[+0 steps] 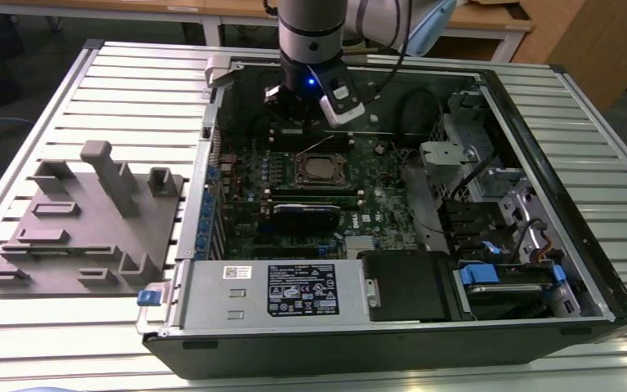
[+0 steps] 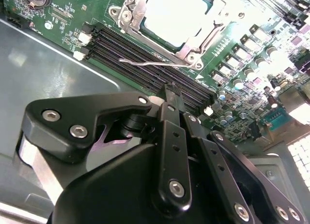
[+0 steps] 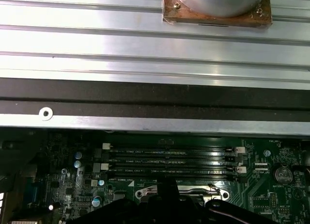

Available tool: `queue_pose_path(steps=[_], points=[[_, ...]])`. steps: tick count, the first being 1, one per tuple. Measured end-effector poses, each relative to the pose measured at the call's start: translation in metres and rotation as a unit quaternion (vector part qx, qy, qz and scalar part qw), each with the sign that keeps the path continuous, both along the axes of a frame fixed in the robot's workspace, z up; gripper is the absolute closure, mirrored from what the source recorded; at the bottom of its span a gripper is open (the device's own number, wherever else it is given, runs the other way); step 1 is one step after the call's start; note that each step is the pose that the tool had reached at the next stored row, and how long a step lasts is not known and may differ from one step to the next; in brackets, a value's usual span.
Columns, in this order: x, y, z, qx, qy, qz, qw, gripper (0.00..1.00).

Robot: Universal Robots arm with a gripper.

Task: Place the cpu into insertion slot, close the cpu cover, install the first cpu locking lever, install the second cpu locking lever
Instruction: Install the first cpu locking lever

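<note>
Exterior view: a slatted metal table (image 1: 128, 82) is carrying an open computer case (image 1: 401, 347) lying on its side. A grey moulded fixture (image 1: 85, 237) is sitting just beside the case on the exterior view's left. The robot arm (image 1: 311, 28) is reaching down from the far side into the case, over the far part of the green motherboard (image 1: 384, 184). The gripper (image 2: 170, 91) is hanging above the board, just to the far side of the insertion slot (image 1: 319, 169), near it but apart from it. In the second wrist view its fingers are drawn narrow, tips close together, with nothing showing between them. A bank of black memory slots (image 2: 145, 59) is running between the socket and the case's far wall. The cpu cover (image 2: 133, 13) appears to be lying flat over the socket, though glare is making that hard to confirm. The cpu (image 2: 174, 13) is sitting inside the slot, its pale metal top showing through the cover's window. A thin wire locking lever (image 2: 150, 63) is sticking up at an angle from a socket corner, its free end over the memory slots.
</note>
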State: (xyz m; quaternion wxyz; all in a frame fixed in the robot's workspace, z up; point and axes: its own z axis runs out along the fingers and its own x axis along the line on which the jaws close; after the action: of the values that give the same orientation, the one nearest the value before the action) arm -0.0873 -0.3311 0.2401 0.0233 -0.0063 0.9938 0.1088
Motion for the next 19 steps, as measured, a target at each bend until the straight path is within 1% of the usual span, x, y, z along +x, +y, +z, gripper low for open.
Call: queue_pose_path(steps=[4,16,19], points=[[0.0025,-0.0004,-0.0002,0.0,0.0,0.0,1.0,0.9],[0.0027,-0.0008,-0.0002,0.0,0.0,0.0,1.0,0.9],[0.0028,-0.0015,-0.0002,0.0,0.0,0.0,1.0,0.9]])
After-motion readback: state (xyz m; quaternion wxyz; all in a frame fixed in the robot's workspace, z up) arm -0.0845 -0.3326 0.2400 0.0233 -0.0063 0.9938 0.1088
